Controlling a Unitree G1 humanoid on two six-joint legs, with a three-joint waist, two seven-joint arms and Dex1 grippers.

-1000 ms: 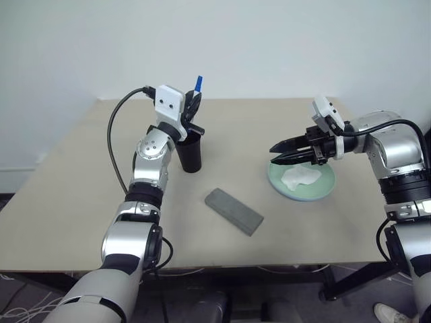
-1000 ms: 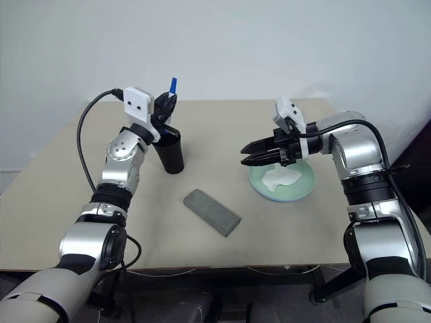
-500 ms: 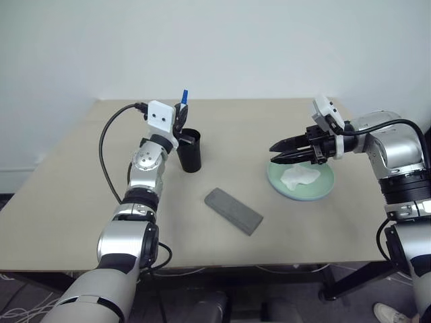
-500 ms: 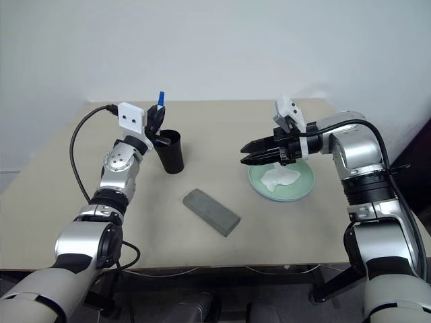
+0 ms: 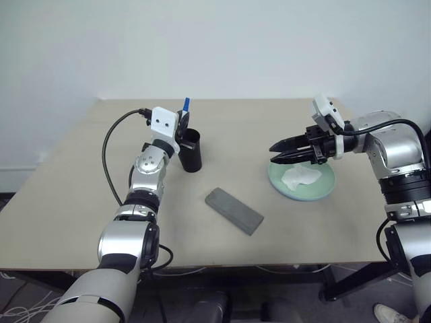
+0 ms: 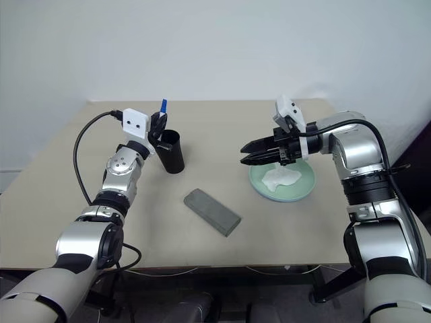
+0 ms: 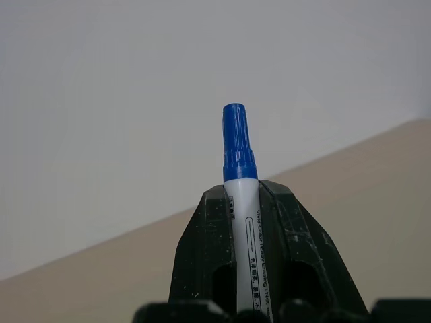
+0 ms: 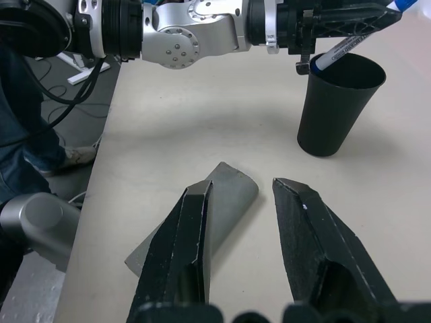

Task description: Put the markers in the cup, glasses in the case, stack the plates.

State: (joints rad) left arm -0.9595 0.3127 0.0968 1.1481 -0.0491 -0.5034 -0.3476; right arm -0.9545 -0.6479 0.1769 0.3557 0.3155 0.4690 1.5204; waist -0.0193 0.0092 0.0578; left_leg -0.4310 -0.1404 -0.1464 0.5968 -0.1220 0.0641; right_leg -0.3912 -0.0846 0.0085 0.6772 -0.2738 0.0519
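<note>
Blue-capped marker (image 7: 239,202) sits pinched between my left gripper (image 5: 180,126)'s fingers, its lower end inside the rim of the black cup (image 5: 190,150) at the far left. My right gripper (image 5: 279,150) hangs spread over the mint plate (image 5: 316,190); the grey case (image 5: 233,210) lies nearer, between them.

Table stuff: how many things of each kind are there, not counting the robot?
Blue-capped white marker: 1
Matte black plastic cup: 1
Grey rectangular hard case: 1
Mint green round plate: 1
Blue round plate: 1
Crumpled white tissue: 1
Total: 6
</note>
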